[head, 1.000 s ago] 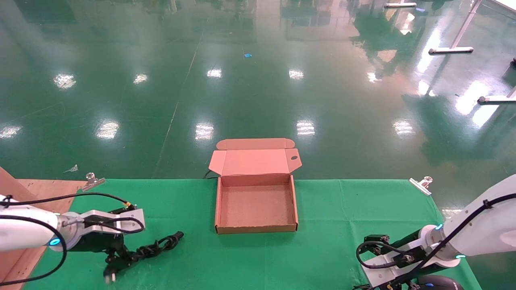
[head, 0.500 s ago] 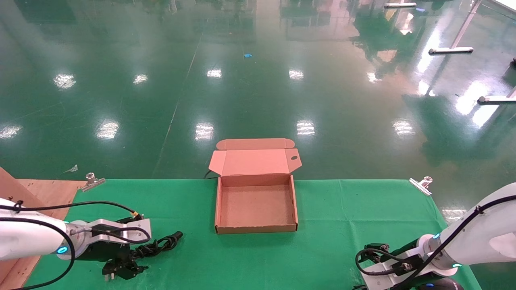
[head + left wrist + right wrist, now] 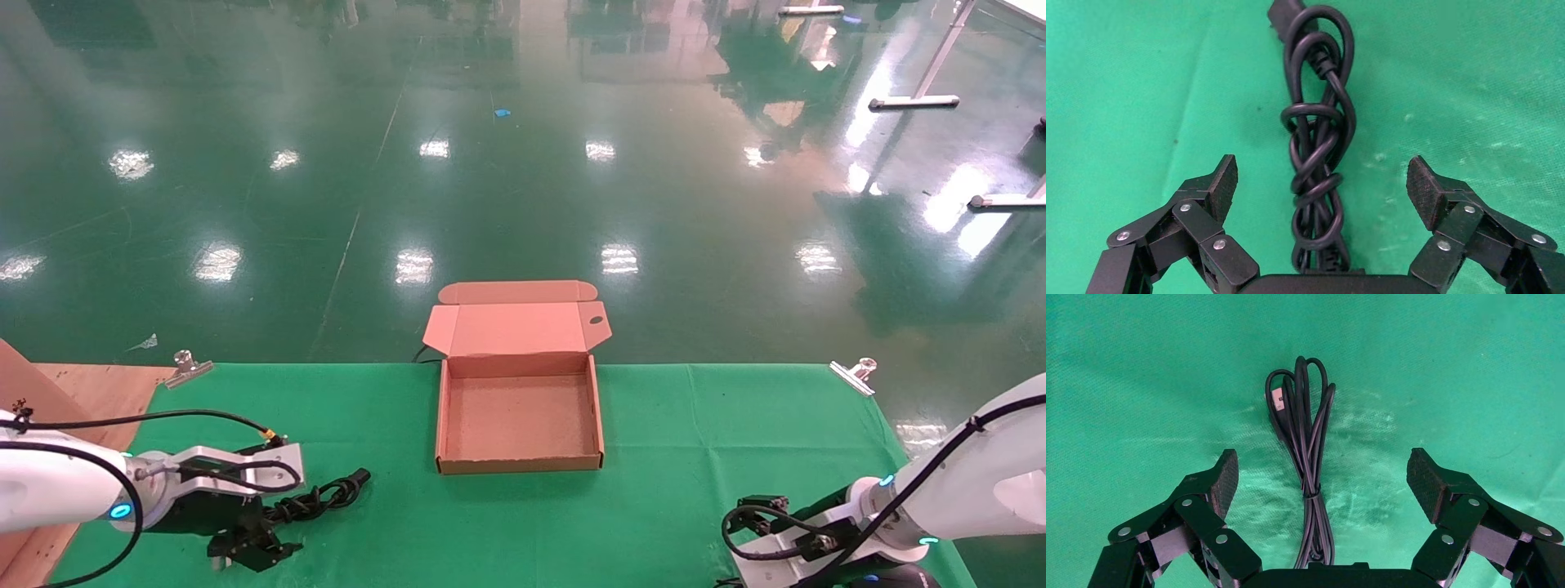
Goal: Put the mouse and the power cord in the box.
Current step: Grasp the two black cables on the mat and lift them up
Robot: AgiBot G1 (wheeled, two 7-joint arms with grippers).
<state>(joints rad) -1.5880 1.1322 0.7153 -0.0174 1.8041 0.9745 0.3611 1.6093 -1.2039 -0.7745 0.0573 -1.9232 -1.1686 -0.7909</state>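
Nearest the robot, at the front right of the box, the right gripper [image 3: 1321, 478] hangs low over the green cloth [image 3: 670, 490] with its jaws spread wide. The mouse's thin black cable [image 3: 1306, 453], folded into a tied bundle with a small plug at its far end, lies flat on the cloth between the padded fingers [image 3: 1422, 481], touched by neither. The mouse [image 3: 887, 578] itself is only a dark curve beneath that arm at the near edge of the head view.

At the front left of the box, the left gripper [image 3: 1321, 184] is likewise wide open and low over the cloth. The power cord [image 3: 1318, 153], a thicker black lead twisted into a looped bundle, runs straight out between its fingertips [image 3: 1223, 184] without contact on either side. In the head view the cord's far end points toward the box's front left corner, well short of it.

The box [image 3: 520, 465] sits mid-table against the cloth's far edge, its brown cardboard tray holding nothing. Its hinged lid [image 3: 516, 328] stands open behind it, side tabs spread, a small oval hole near the right tab. Beyond the box, metal clips [image 3: 854, 374] pin the cloth at both far corners, and the glossy green floor [image 3: 523, 163] stretches away.
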